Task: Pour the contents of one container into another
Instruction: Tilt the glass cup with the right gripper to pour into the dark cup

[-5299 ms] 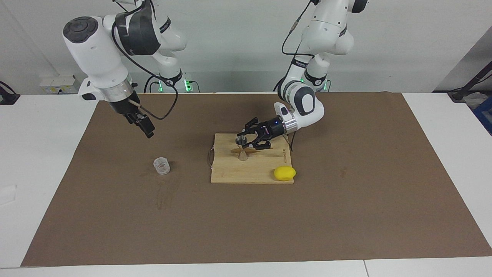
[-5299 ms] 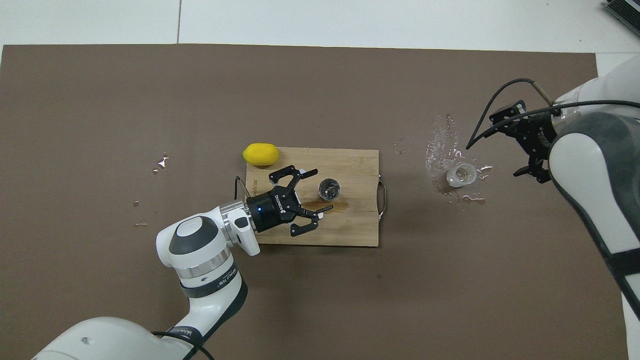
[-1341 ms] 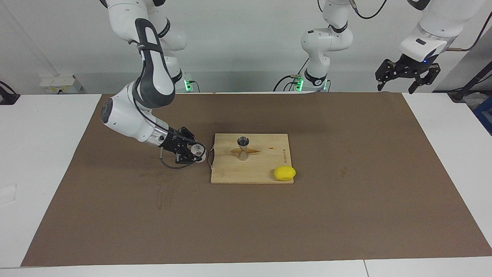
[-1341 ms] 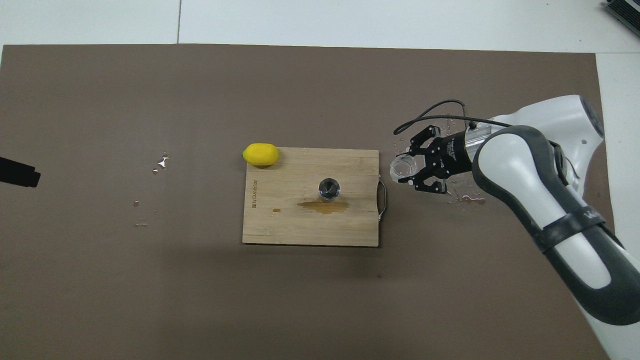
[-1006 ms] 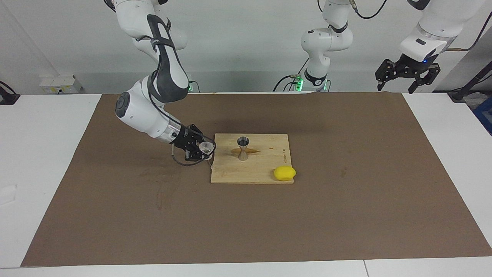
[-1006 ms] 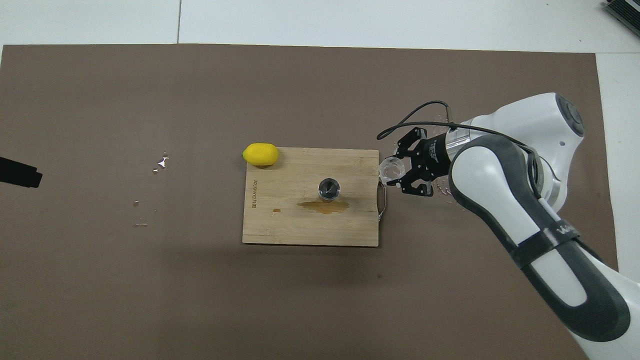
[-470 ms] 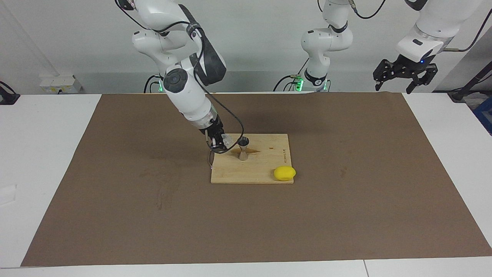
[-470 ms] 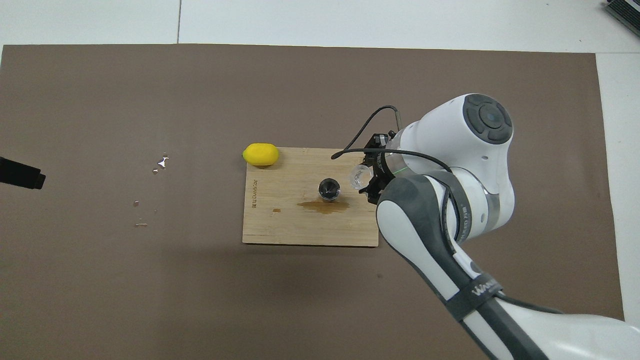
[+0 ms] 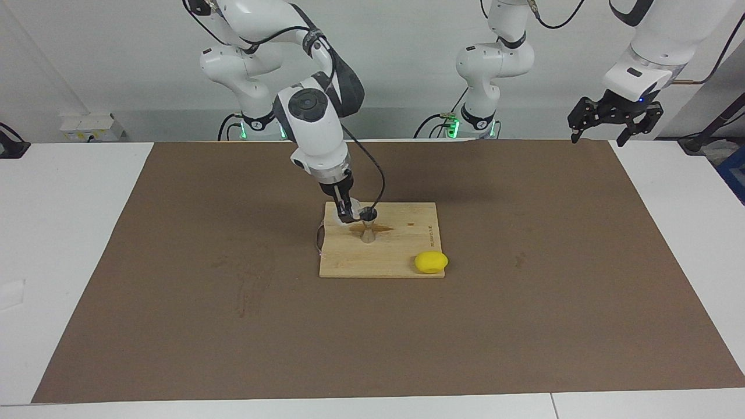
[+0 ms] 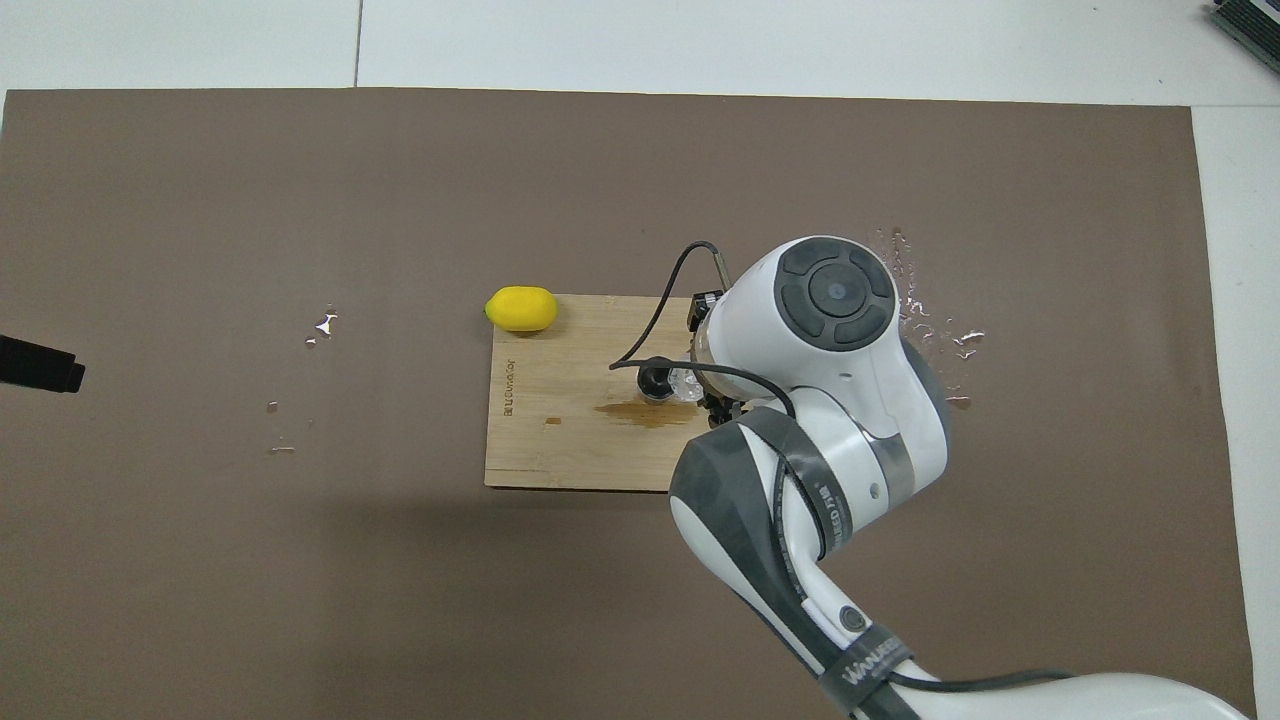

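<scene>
The small clear glass tumbler (image 9: 354, 215) is held in my right gripper (image 9: 347, 213), which is shut on it. The tumbler is about upright near the mouth of the steel hourglass jigger (image 9: 368, 224), right beside its rim. The jigger stands upright on the wooden cutting board (image 9: 396, 256). In the overhead view the tumbler (image 10: 686, 383) shows next to the jigger (image 10: 655, 380), and my right wrist hides most of the gripper. My left gripper (image 9: 597, 138) moves slowly, open and empty, raised at the left arm's end of the table; only its tip (image 10: 40, 364) shows from overhead.
A yellow lemon (image 9: 431, 262) lies at the board's corner farthest from the robots, also seen from overhead (image 10: 521, 308). A brown stain (image 10: 640, 412) marks the board by the jigger. Wet spill marks (image 10: 930, 330) lie on the brown mat toward the right arm's end.
My right gripper carried the tumbler from the mat onto the board, up to the jigger, but has not tipped it yet. The left arm withdrew from the jigger earlier and is still moving slowly.
</scene>
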### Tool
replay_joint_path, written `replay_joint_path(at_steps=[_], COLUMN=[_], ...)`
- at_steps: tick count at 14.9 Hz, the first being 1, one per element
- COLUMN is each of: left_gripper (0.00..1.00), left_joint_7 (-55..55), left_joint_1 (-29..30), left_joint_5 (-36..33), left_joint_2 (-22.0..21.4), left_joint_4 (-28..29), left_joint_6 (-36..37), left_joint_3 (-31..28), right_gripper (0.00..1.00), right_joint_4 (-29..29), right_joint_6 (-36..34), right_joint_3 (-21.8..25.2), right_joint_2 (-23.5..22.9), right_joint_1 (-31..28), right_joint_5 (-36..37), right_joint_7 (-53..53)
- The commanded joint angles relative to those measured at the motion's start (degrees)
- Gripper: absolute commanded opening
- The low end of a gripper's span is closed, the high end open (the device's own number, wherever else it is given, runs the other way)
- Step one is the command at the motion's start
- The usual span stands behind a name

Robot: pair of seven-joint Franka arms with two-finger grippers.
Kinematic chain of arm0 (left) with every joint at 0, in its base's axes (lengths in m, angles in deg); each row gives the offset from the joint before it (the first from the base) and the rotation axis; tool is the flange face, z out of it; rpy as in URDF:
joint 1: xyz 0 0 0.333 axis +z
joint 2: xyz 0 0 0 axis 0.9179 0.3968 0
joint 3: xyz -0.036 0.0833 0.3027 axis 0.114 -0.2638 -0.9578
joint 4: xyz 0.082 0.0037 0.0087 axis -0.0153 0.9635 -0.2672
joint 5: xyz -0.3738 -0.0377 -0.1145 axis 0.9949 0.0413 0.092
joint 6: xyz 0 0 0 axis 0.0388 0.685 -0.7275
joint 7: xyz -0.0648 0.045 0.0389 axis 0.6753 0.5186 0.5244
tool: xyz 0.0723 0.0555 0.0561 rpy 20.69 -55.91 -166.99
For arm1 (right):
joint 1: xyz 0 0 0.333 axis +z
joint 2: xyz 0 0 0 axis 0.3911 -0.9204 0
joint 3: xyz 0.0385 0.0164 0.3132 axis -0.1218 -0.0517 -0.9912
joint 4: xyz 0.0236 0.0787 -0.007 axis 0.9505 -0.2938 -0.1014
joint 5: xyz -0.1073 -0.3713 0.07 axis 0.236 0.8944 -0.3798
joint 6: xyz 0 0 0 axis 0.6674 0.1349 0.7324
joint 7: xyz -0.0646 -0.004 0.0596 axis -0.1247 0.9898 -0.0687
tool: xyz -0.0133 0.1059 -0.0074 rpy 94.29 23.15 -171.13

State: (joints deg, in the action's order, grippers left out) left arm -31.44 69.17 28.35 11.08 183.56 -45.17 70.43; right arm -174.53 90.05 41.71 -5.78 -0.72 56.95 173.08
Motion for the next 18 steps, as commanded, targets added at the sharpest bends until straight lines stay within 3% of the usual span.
replay_joint_path(at_steps=[1, 8, 18], left_gripper=[1.00, 1.00, 1.00], left_joint_7=[-0.70, -0.44, -0.44], left_joint_1=[-0.26, -0.35, -0.61], left_joint_5=[-0.40, -0.40, -0.40], left_joint_2=[-2.20, -2.20, -2.29], left_joint_4=[2.56, 2.29, 2.29], left_joint_6=[-0.94, -0.06, 0.64], left_joint_3=[0.33, 0.33, 0.42], right_gripper=[0.00, 0.00, 0.00], right_joint_4=[1.44, 2.76, 1.27], right_joint_6=[-1.44, -0.83, 0.58], right_joint_3=[0.16, -0.28, -0.37], right_joint_2=[0.11, 0.02, 0.11], right_joint_1=[1.60, 4.07, 7.23], right_joint_5=[5.72, 17.06, 25.59], right_joint_7=[1.27, 1.18, 0.74])
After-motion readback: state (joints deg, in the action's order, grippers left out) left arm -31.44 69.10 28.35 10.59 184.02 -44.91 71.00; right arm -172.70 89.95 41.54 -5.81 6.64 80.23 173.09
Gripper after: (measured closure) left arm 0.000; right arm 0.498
